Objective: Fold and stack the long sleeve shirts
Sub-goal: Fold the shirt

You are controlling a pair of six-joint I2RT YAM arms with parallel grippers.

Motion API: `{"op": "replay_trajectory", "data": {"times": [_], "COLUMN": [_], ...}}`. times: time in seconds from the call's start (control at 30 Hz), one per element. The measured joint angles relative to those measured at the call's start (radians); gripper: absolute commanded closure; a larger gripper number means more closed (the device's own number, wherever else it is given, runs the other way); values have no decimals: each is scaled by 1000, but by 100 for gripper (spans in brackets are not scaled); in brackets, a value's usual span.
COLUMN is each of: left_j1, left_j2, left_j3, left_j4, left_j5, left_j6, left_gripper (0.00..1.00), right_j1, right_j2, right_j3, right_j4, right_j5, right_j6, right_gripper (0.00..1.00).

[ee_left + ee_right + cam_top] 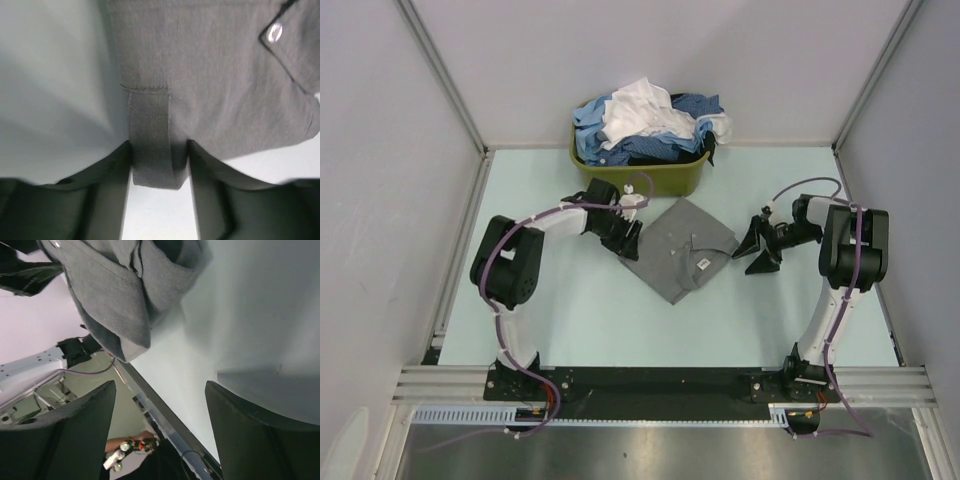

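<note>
The grey shirt point(685, 250) lay folded mid-way across the worktop point(600, 320) — soft, light, likely to slump, so best pinched at a doubled edge. The left hand point(628, 240) straddled a cloth strip point(152, 145) at its left edge; whether it gripped, I could not tell. The right hand point(754, 250) gaped empty nearby.

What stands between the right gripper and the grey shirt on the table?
Nothing visible does. The right gripper is open beside the grey shirt, apart from it, with only table between. The left gripper is at the shirt's left edge, a cloth strip between its fingers.
</note>
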Motion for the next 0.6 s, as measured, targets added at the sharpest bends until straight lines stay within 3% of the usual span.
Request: {"op": "replay_trajectory", "data": {"times": [0.13, 0.2, 0.27, 0.3, 0.33, 0.43, 0.5, 0.6], "left_j1": [7, 4, -9, -88, -98, -285, -385, -380], "left_j2": [19, 12, -11, -97, -103, -174, -214, -321], "left_j3": [-7, -35, -92, -232, -239, -311, -325, -372], "left_j4": [-20, -14, 2, 66, 66, 113, 138, 181], "left_j5": [57, 97, 134, 185, 188, 224, 250, 279], "left_j6": [-14, -33, -73, -180, -185, -298, -350, -389], "left_gripper": [89, 96, 96, 82, 53, 34, 32, 24], "right_j1": [-8, -21, -37, -57, -58, -68, -67, -58], "right_j2": [5, 8, 9, 10, 11, 11, 13, 13], "right_j3": [-20, -28, -39, -47, -47, -48, -48, -48], "right_j4": [41, 55, 61, 62, 62, 53, 43, 22], "right_j5": [-50, -58, -60, -57, -57, -45, -41, -31], "right_j6": [34, 43, 49, 51, 51, 37, 22, -4], "right_gripper": [22, 22, 22, 22, 23, 25, 26, 26]}}
